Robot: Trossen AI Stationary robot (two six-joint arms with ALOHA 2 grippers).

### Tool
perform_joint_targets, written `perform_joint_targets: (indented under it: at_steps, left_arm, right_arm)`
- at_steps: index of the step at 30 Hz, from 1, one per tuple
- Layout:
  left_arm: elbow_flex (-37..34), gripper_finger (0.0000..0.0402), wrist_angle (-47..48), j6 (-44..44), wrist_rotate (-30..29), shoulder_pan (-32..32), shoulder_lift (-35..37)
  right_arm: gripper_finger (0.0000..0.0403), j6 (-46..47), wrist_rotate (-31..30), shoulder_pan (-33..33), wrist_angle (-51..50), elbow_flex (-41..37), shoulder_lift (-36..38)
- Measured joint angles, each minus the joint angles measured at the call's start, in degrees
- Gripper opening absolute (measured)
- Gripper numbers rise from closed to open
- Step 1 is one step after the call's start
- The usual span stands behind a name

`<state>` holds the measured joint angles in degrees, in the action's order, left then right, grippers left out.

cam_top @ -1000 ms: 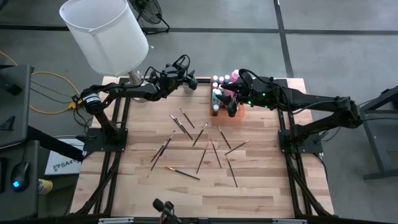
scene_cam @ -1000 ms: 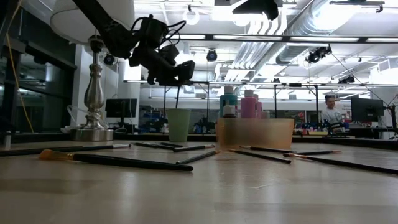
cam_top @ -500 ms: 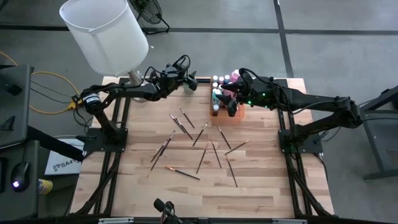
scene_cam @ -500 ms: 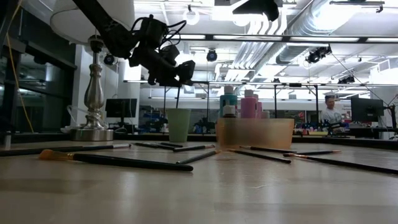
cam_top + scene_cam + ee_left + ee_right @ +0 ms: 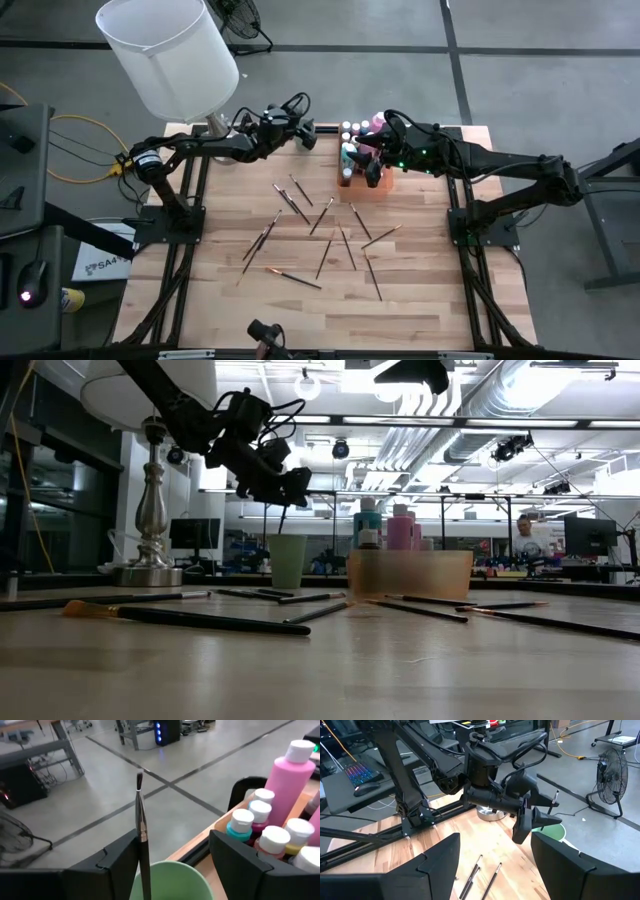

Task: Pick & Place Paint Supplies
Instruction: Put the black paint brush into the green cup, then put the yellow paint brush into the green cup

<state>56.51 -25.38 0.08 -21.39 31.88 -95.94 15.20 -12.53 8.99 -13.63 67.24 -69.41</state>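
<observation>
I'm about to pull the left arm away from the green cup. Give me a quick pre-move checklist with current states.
1. Paintbrush standing in the green cup, bristles up: ok.
2. Left gripper open, left finger clear of the handle: not ok, still touching.
3. Cup upright on the table: ok.
4. Right gripper away from the left arm's path, over the bottle holder: ok.
5. Brushes left on the table: not ok, many remain.
6. Right gripper empty: ok.

Bright, even overhead ceiling light; soft short shadows; low view's near tabletop [image 5: 320,670] blurred.
</observation>
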Motion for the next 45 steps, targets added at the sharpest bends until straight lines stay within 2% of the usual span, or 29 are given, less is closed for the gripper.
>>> perform_joint_targets:
  at_steps: [8,16,23,25,28,35,41,45]
  left_arm:
    - [0.00,0.0232,-0.01,7.50,0.74,-0.02,0.00]
    - [0.00,0.0232,-0.01,7.60,0.74,-0.02,0.00]
    - [-0.13,0.0232,0.18,3.05,1.15,-0.46,2.08]
    - [-0.09,0.0232,0.41,1.90,3.07,-0.42,4.50]
    - [-0.04,0.0232,1.61,0.10,9.18,-0.39,8.26]
    - [0.02,0.0232,9.23,-0.83,24.61,-0.84,14.19]
    - [0.06,0.0232,14.35,-2.14,30.19,-1.20,17.03]
    - [-0.01,0.0232,15.48,-2.89,31.86,-1.25,17.38]
  right_arm:
    - [0.0238,0.00,0.02,0.00,0.00,0.00,0.00]
    - [0.0238,-0.02,0.02,0.00,0.00,0.00,0.00]
    - [0.0238,0.55,0.06,0.00,-2.88,0.00,0.06]
    - [0.0238,2.59,0.05,0.00,-6.32,-0.02,0.71]
    - [0.0238,3.93,1.92,0.02,-11.20,-0.02,1.85]
    - [0.0238,1.77,11.31,0.00,-29.43,-0.02,2.58]
    - [0.0238,-2.17,12.85,-0.97,-51.51,-0.02,1.72]
    - [0.0238,-10.63,11.20,-2.57,-56.73,-0.96,0.92]
